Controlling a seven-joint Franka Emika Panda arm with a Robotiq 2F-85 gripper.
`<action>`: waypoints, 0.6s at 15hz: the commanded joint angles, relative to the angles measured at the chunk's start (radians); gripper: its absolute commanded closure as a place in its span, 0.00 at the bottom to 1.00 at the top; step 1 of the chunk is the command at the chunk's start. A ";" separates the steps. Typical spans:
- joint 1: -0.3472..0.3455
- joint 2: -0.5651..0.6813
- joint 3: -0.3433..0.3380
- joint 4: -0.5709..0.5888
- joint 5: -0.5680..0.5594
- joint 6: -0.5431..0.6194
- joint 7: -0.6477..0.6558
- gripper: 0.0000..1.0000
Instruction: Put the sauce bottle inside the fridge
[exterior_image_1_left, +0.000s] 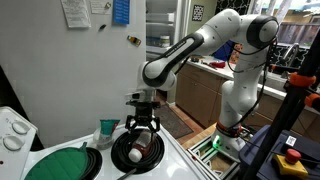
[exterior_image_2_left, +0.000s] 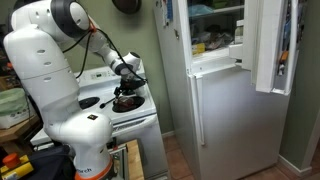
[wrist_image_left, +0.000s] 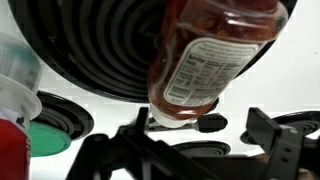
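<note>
The sauce bottle (wrist_image_left: 208, 50) is dark red with a pale label and a whitish cap. It lies on the black burner (wrist_image_left: 90, 50) of the stove. My gripper (wrist_image_left: 200, 122) is open, its fingers on either side of the bottle's cap end and apart from it. In both exterior views the gripper (exterior_image_1_left: 141, 126) (exterior_image_2_left: 128, 91) hangs low over the burner (exterior_image_1_left: 135, 152), with the bottle (exterior_image_2_left: 125, 101) just below it. The fridge (exterior_image_1_left: 90, 60) is tall and white with paper notes on its side. In an exterior view the fridge (exterior_image_2_left: 220, 110) stands with its upper door (exterior_image_2_left: 272, 45) open.
A green-and-white cup (exterior_image_1_left: 107, 130) stands beside the burner and fills the left edge of the wrist view (wrist_image_left: 15, 85). A green round lid (exterior_image_1_left: 60, 163) lies on the stove. The stove's knob panel (exterior_image_1_left: 12, 130) is at the left. A counter (exterior_image_1_left: 205, 75) stands behind.
</note>
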 joint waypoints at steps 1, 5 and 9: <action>-0.053 -0.002 0.050 0.002 0.001 -0.005 0.000 0.00; -0.063 -0.003 0.057 0.002 0.001 -0.009 0.000 0.00; -0.068 -0.005 0.066 0.002 -0.029 -0.011 0.054 0.00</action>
